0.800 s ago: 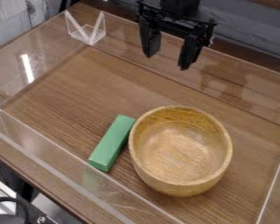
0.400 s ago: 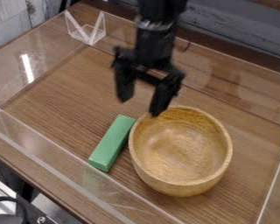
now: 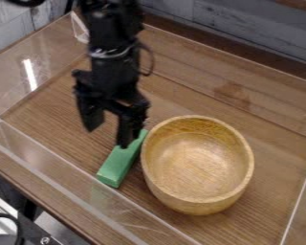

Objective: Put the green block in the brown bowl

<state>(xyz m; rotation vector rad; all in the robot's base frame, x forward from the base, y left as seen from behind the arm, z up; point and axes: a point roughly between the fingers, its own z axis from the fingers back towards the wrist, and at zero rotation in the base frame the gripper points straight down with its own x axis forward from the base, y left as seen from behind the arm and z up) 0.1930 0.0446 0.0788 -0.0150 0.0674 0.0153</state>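
Observation:
A bright green block (image 3: 118, 165) lies flat on the wooden table, just left of the brown bowl (image 3: 198, 163), its long side running along the bowl's rim. My black gripper (image 3: 110, 122) points down above the block's far end, open, with one finger on each side and nothing between them. The far part of the block is partly hidden behind the fingers. The wide wooden bowl stands empty at the front right.
A clear acrylic wall (image 3: 28, 153) rings the table, with its front edge close to the block. A small clear stand (image 3: 76, 29) sits at the back left, mostly hidden behind the arm.
The gripper has travelled from the back of the table toward the front left and come down over the green block, staying open. Block and bowl have not moved.

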